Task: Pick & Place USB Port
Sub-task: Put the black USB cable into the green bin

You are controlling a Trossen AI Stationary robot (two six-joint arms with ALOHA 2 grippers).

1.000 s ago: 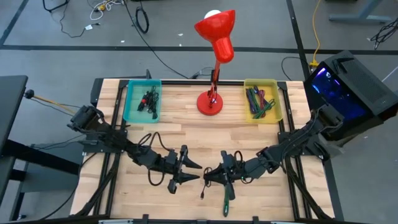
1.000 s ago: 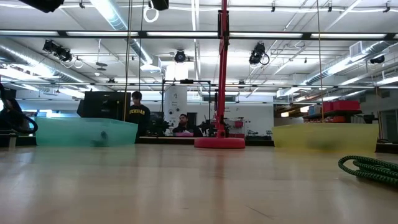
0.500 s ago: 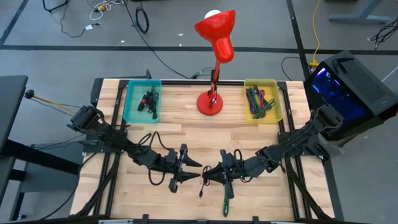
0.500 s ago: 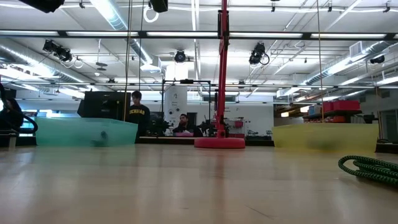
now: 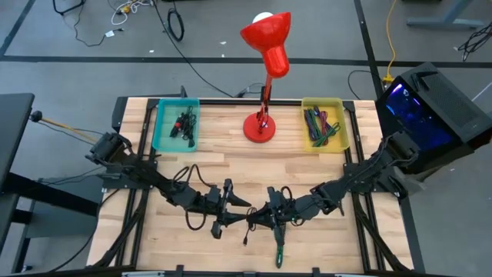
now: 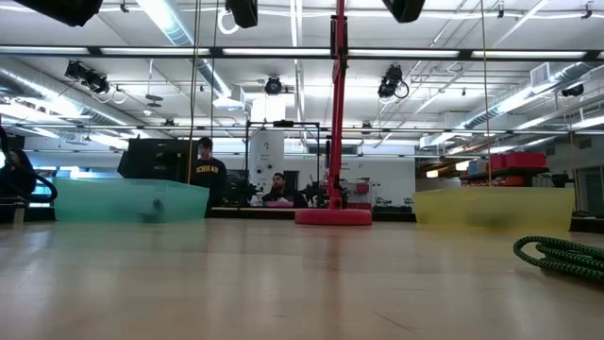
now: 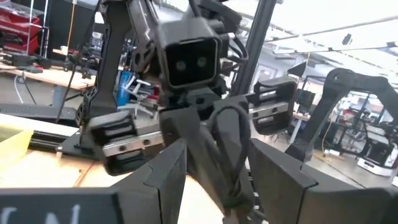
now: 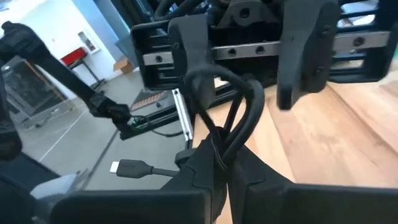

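Both grippers meet high over table front centre. Right gripper (image 5: 260, 218) clenched on black USB cable (image 8: 229, 124), loop pinched between its fingers. Left gripper (image 5: 240, 213) fingers spread, straddling same loop. Cable's plug end (image 8: 127, 167) dangles beside grippers. Green cable (image 5: 280, 250) on table (image 5: 231, 165) just below.

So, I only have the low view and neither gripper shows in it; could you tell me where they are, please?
Observer: Both meet over the front middle of the table, left gripper facing right gripper.
Operator: Is either holding anything?
Observer: The right gripper is shut on a black cable; its plug dangles.
Operator: And the left?
Observer: Open, its fingers either side of the cable's loop.
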